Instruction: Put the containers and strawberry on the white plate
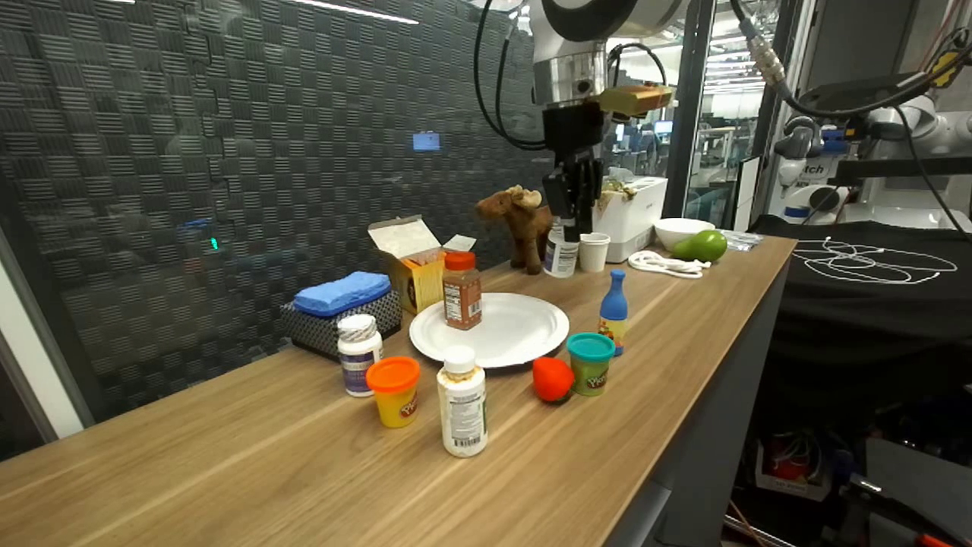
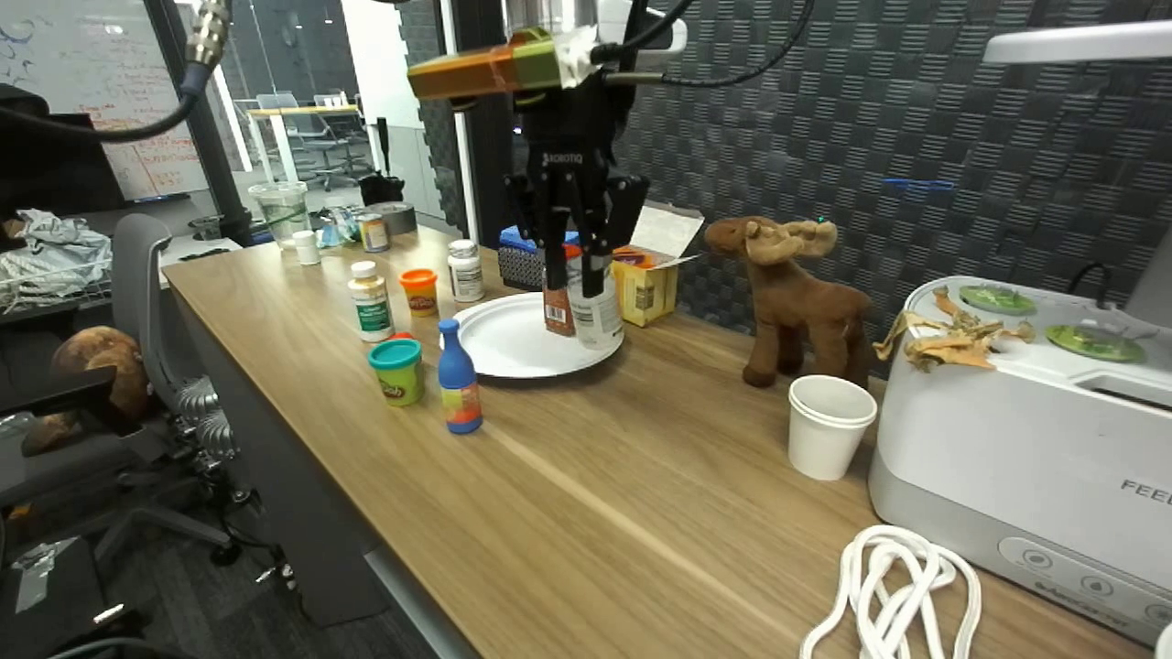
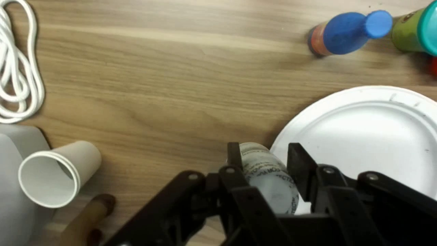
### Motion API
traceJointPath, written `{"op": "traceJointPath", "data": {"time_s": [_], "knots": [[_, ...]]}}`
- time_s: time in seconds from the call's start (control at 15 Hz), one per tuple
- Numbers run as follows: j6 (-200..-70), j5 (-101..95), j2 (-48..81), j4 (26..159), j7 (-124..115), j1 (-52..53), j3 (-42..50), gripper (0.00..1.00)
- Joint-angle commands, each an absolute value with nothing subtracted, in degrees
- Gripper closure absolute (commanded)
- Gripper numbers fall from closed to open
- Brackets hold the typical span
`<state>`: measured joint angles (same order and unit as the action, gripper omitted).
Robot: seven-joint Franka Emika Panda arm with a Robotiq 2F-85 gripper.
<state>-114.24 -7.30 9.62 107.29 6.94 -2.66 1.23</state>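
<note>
While the gripper [image 2: 575, 275] clasped a white labelled bottle [image 1: 560, 258] aloft near the white plate [image 1: 524, 328], the red-capped brown bottle [image 1: 462, 296] stood on that plate; off it, the red strawberry [image 1: 552, 379] sat just beside the teal-lidded Play-Doh tub [image 1: 591, 368].

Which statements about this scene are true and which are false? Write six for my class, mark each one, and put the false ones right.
1. The red-capped brown bottle stands on the white plate. True.
2. The strawberry is on the white plate too. False: it rests on the table, next to the teal-lidded tub.
3. The small blue bottle lies on its side. False: it stands upright.
4. The end effector has a white bottle in its grip. True.
5. The orange-lidded tub stands off the white plate. True.
6. The yellow box is closed. False: it is open.
</note>
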Motion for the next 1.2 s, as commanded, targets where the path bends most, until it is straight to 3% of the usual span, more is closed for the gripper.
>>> {"op": "traceJointPath", "data": {"time_s": [0.0,0.47,1.13], "knots": [[-110.5,-1.1,14.3,99.1,14.8,-3.1,0.0,0.86],[-101.4,7.3,22.3,90.9,24.5,-4.0,-2.1,0.86],[-101.6,-2.3,27.7,85.5,28.3,-1.9,-2.9,0.86]]}}
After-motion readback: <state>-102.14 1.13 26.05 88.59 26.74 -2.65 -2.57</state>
